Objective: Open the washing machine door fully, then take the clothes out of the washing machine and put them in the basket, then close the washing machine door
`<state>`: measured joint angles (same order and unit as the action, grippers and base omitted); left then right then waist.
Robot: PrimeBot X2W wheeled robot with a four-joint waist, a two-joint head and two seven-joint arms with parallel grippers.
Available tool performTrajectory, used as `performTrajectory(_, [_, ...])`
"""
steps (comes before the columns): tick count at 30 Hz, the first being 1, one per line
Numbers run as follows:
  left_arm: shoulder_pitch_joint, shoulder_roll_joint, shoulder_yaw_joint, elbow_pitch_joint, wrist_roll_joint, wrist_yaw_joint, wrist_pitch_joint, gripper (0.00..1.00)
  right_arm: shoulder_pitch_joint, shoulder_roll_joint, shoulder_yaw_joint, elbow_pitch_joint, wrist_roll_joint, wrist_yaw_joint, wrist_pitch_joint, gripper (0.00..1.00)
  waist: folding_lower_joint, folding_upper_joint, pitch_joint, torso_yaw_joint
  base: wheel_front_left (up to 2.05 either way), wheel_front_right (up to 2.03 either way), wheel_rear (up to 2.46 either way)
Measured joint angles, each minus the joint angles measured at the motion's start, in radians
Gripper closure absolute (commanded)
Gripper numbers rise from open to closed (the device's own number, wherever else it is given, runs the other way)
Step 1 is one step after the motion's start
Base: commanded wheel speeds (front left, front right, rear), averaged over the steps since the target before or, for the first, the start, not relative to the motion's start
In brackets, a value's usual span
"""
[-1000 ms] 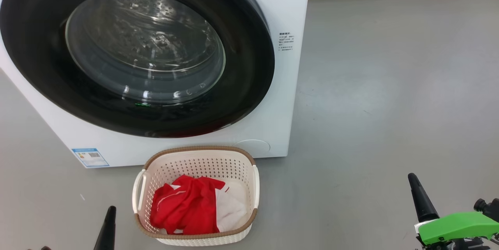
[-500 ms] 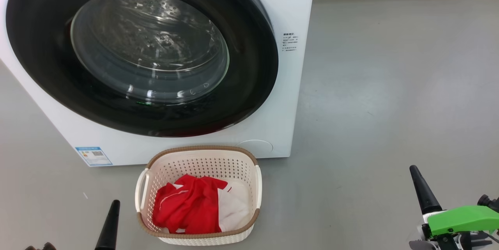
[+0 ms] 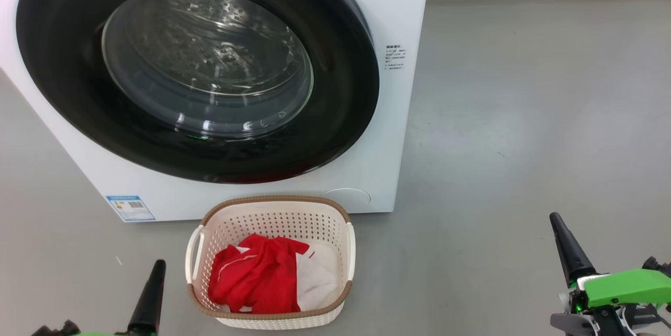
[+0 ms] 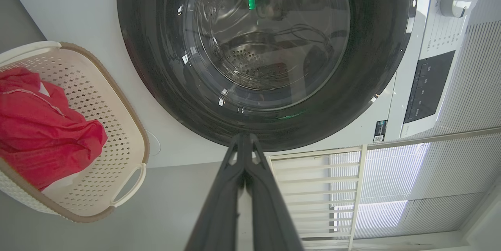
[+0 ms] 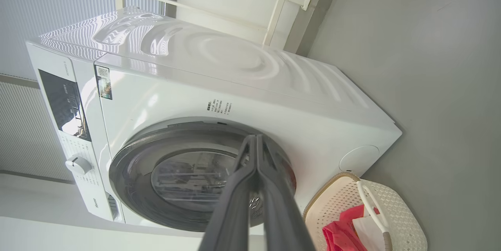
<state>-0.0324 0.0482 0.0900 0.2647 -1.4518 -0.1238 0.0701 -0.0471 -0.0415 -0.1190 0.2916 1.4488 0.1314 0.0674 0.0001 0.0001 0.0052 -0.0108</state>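
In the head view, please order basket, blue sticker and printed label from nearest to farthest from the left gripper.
1. Basket, just right of the left gripper.
2. Blue sticker, ahead, low on the machine.
3. Printed label, upper right.

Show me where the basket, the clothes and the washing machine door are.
the basket (image 3: 272,223), head view, perforated back wall.
the clothes (image 3: 257,278), head view, red fabric middle.
the washing machine door (image 3: 343,95), head view, black rim's right side.

Bright, perhaps daylit, glare on the washing machine door (image 3: 202,66)
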Motion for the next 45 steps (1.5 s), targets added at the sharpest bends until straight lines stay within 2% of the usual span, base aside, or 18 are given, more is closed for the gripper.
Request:
performTrajectory(14, [-0.036,-0.004,-0.002,0.001,-0.142,0.000,0.037,1.00,-0.012,0.002,-0.009,-0.013,0.136,0.000,0.040,1.00,0.0000,0.0000,-0.002,0.011,0.00,0.00,0.00])
performTrajectory(45, [-0.036,-0.006,-0.002,0.001,-0.150,0.000,0.039,1.00,-0.021,0.003,-0.014,-0.016,0.156,0.000,0.040,1.00,0.0000,0.0000,-0.002,0.011,0.00,0.00,0.00])
